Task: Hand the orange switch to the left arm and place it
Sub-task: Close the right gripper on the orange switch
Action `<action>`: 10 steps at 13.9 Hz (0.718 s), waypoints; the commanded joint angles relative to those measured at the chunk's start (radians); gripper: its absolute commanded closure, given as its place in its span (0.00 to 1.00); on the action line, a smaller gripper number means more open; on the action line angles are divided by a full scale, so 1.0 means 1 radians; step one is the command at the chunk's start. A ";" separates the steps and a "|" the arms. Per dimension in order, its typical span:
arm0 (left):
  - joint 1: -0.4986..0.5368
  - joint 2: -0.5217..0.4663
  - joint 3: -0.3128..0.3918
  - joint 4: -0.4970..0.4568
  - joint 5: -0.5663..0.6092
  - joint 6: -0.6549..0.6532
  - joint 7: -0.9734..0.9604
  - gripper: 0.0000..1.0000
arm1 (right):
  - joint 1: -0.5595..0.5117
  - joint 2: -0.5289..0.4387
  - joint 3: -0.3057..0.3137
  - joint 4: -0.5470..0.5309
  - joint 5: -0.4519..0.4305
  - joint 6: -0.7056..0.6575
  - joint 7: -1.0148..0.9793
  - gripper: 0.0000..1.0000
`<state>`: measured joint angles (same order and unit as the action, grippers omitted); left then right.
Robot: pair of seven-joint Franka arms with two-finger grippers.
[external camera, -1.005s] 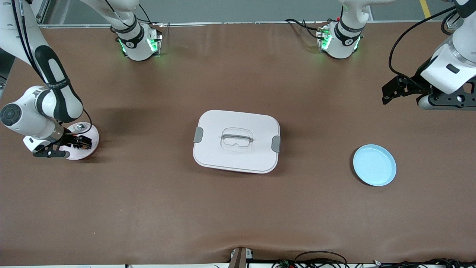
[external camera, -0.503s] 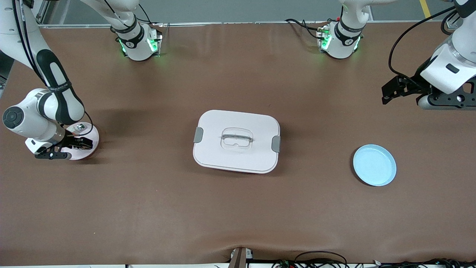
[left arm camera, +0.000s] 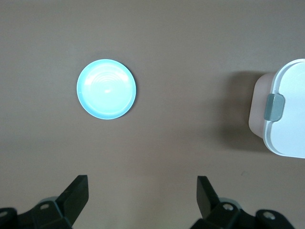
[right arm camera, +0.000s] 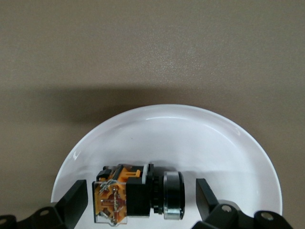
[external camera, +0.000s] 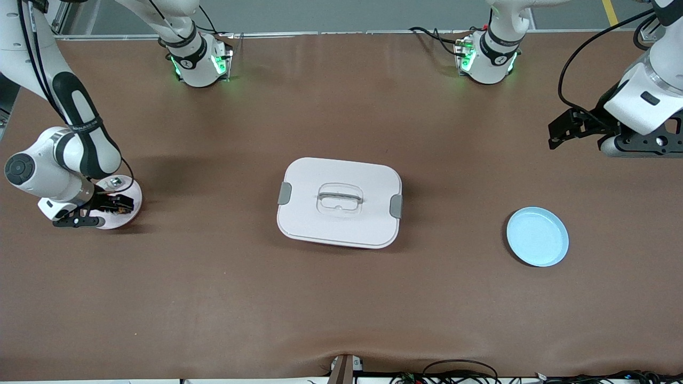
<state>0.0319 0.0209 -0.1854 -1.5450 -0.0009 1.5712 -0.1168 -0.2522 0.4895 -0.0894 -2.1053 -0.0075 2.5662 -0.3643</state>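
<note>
The orange switch (right arm camera: 138, 193) lies on its side on the pink plate (right arm camera: 190, 124), a black body with an orange end and a silver ring. My right gripper (right arm camera: 141, 191) is low over that plate (external camera: 136, 194) at the right arm's end of the table. It is open, with one finger on each side of the switch and not touching it. In the front view the right gripper (external camera: 114, 204) hides most of the switch. The white box (external camera: 340, 202) sits shut at the table's middle. My left gripper (external camera: 556, 136) hangs open and empty in the air at the left arm's end.
A blue plate (external camera: 537, 236) lies empty between the box and the left arm's end, nearer the front camera; the left wrist view shows it (left arm camera: 106, 88) and a corner of the box (left arm camera: 286, 119). A small silver piece (external camera: 113, 183) rests on the pink plate's rim.
The right arm's wrist has shifted slightly over the pink plate. The left arm has not moved, and both grippers stay open.
</note>
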 commanded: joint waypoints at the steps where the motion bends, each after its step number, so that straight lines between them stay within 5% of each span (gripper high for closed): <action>1: 0.000 0.005 -0.005 0.019 -0.001 -0.019 0.003 0.00 | -0.019 0.004 0.011 0.004 -0.014 -0.004 -0.013 0.00; 2: -0.001 0.005 -0.008 0.019 -0.001 -0.020 0.003 0.00 | -0.018 0.004 0.011 0.004 -0.014 -0.011 -0.015 0.07; 3: 0.000 0.005 -0.012 0.019 -0.001 -0.019 0.003 0.00 | -0.021 0.003 0.011 0.004 -0.014 -0.021 -0.015 0.40; 4: 0.002 0.005 -0.014 0.019 -0.001 -0.019 0.003 0.00 | -0.025 0.001 0.013 0.005 -0.012 -0.035 -0.010 0.98; 10: 0.002 0.005 -0.016 0.020 -0.001 -0.020 0.003 0.00 | -0.044 -0.017 0.013 0.028 -0.011 -0.082 -0.004 1.00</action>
<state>0.0285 0.0211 -0.1924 -1.5450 -0.0009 1.5702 -0.1168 -0.2790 0.4907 -0.0902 -2.0982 -0.0075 2.5284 -0.3667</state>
